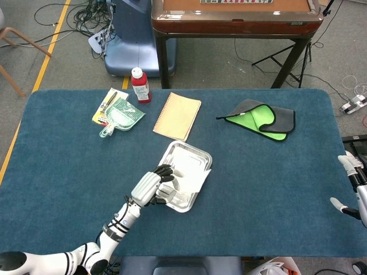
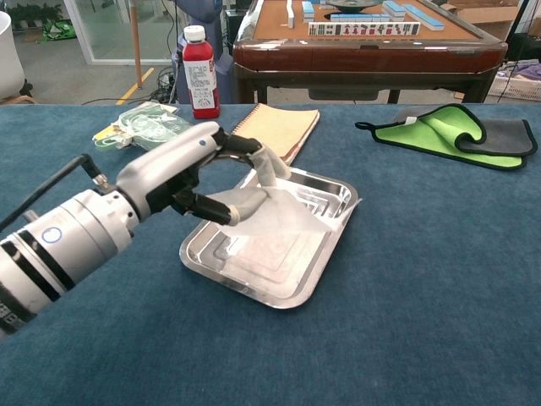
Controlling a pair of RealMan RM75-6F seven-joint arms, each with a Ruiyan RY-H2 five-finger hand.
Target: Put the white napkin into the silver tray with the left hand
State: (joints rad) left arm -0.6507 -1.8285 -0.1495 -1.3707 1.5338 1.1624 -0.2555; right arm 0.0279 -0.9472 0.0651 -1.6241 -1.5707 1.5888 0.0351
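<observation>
My left hand [image 1: 150, 187] [image 2: 199, 173] hovers over the silver tray [image 1: 198, 154] [image 2: 279, 293] and pinches the white napkin [image 1: 189, 182] [image 2: 283, 218] by one edge. The napkin drapes down from the fingers over the tray's middle, its far corner reaching the right rim. The tray lies at the table's centre, tilted on a diagonal. My right hand [image 1: 351, 184] shows only at the far right edge of the head view, fingers apart and holding nothing.
A tan notebook [image 1: 177, 116] [image 2: 272, 131] lies behind the tray. A red bottle [image 1: 140, 85] [image 2: 199, 71] and a green dustpan [image 1: 119, 112] [image 2: 144, 127] stand at the back left. A green and grey cloth [image 1: 261, 118] [image 2: 452, 133] lies at the back right.
</observation>
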